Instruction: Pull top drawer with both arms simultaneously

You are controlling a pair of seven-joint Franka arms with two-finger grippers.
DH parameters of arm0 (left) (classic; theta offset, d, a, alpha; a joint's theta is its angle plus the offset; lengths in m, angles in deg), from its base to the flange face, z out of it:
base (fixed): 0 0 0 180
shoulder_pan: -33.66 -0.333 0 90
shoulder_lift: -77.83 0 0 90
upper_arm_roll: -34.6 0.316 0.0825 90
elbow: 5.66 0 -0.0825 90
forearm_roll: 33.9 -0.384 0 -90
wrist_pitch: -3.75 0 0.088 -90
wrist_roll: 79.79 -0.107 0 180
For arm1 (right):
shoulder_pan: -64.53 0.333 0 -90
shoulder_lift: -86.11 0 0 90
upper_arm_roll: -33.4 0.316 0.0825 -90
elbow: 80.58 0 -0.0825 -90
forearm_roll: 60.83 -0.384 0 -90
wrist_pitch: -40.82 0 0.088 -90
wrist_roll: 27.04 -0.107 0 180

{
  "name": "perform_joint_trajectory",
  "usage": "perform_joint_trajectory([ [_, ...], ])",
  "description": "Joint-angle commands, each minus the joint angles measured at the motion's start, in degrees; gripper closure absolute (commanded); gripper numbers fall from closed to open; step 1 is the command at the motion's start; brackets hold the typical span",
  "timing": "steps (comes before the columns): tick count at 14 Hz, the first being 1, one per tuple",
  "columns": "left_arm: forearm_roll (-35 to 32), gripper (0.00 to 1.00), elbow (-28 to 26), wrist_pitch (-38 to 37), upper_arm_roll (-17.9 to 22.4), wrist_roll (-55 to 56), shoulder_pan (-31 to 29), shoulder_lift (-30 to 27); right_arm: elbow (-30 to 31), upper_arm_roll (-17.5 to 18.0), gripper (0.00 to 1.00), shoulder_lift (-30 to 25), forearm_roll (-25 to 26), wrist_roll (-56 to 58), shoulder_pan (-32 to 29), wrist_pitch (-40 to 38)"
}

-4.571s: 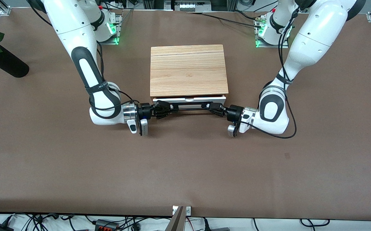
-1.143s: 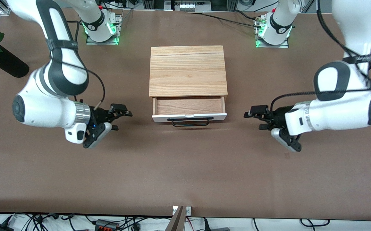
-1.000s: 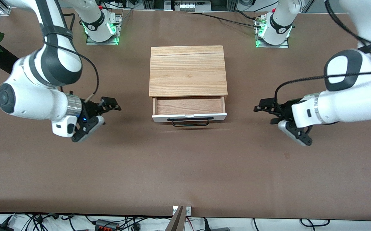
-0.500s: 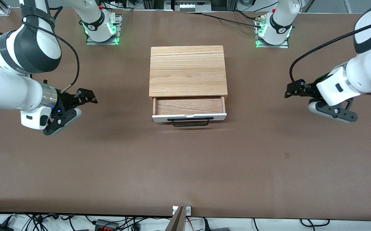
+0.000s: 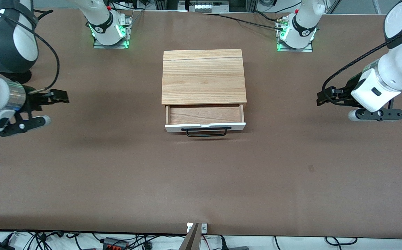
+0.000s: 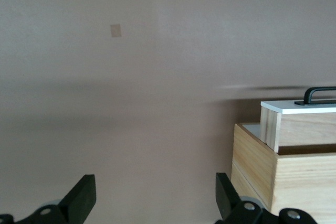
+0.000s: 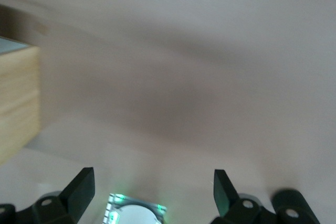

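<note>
The top drawer (image 5: 205, 126) stands pulled out of the light wood-grain box (image 5: 204, 76), showing its reddish-brown inside (image 5: 205, 114) and its black bar handle (image 5: 206, 131). Nothing holds the handle. My right gripper (image 5: 57, 97) is open and empty, up over the table toward the right arm's end. My left gripper (image 5: 325, 97) is open and empty, up over the table toward the left arm's end. The left wrist view shows the open gripper (image 6: 155, 200) with the drawer (image 6: 302, 124) and handle (image 6: 319, 94) off to one side. The right wrist view shows the open gripper (image 7: 152, 188) and the box's side (image 7: 18, 103).
A black vase (image 5: 16, 74) stands at the right arm's end of the table, mostly hidden by that arm. The two arm bases with green lights (image 5: 110, 33) (image 5: 293, 36) stand along the table's top edge. A green-lit base also shows in the right wrist view (image 7: 134, 211).
Both grippers let go of the handle and moved apart toward the table's ends. The drawer, earlier almost shut, stays pulled out and still.
</note>
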Motion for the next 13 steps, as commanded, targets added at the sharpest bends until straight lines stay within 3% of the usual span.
perform_joint_trajectory([
  [1,-1.02,0.0,-12.29,5.86,0.31,-1.93,-0.09,-9.23,-0.69,-1.81,0.0,-1.63,2.06,-1.02,0.21,-1.77],
  [6,-2.33,0.0,-12.03,4.28,1.71,-1.86,1.22,-9.4,-0.78,-1.74,0.0,-3.02,1.54,-1.64,-1.1,-0.38],
  [7,-2.33,0.0,-11.94,4.28,1.98,-1.86,1.49,-9.4,1.4,0.62,0.0,-4.69,1.45,-2.42,-3.55,0.68],
  [11,-2.42,0.0,-11.41,4.28,1.98,-1.95,1.58,-9.32,17.64,16.52,0.0,-15.32,2.33,-10.93,-17.95,11.39],
  [13,-2.42,0.0,-11.15,4.54,2.16,-2.39,1.84,-9.05,22.41,21.1,0.0,-19.02,2.42,-14.98,-21.84,14.21],
])
